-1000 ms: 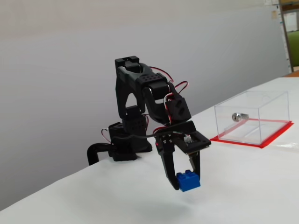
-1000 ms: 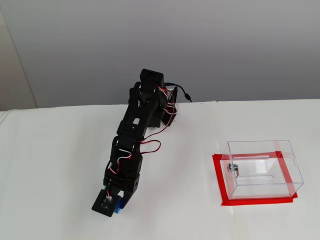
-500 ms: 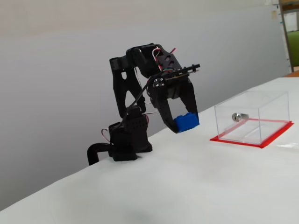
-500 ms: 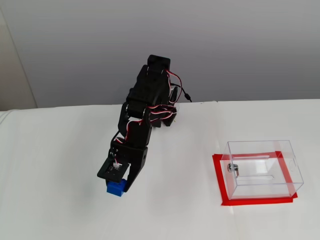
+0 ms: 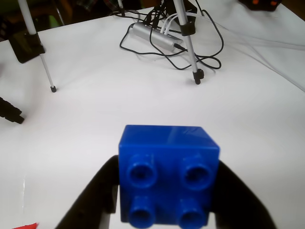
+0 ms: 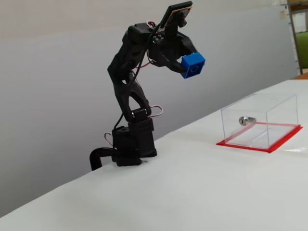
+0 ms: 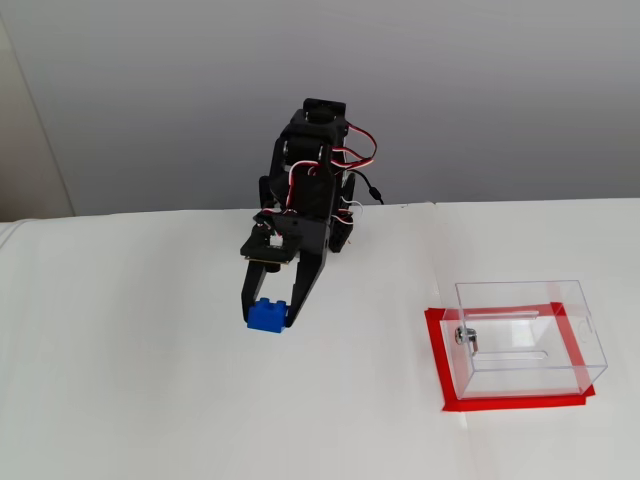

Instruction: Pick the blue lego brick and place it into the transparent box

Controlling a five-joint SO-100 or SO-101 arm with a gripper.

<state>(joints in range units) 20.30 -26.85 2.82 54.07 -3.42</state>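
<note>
Blue brick (image 6: 193,65) is up in the air right now, pinched between the two black fingers of the claw (image 6: 188,64), well clear of the white table (image 6: 216,192). In a fixed view from the side it sits near the top of the frame, a bit right of centre, with the arm (image 6: 130,91) reared up tall over its base at the left. The brick's round hollow underside faces out toward the camera there.

The wrist view gets it really close: the brick (image 5: 168,174) fills the lower middle of the frame, four round sockets facing the lens, and a dark finger (image 5: 93,198) hugs it on each side. Behind it, at the top of that frame, there's a tangle of black cables (image 5: 176,33) and a couple of thin tripod legs (image 5: 45,62) standing on the table.

In a fixed view from above, the brick (image 7: 266,316) hangs left of centre, still gripped at the tip of the claw (image 7: 270,316). The clear box (image 7: 528,338) sits on its red base at the right side of the frame, well apart from the brick. A small silver lock is fitted in the box's left wall; the side view shows it too (image 6: 245,120).
</note>
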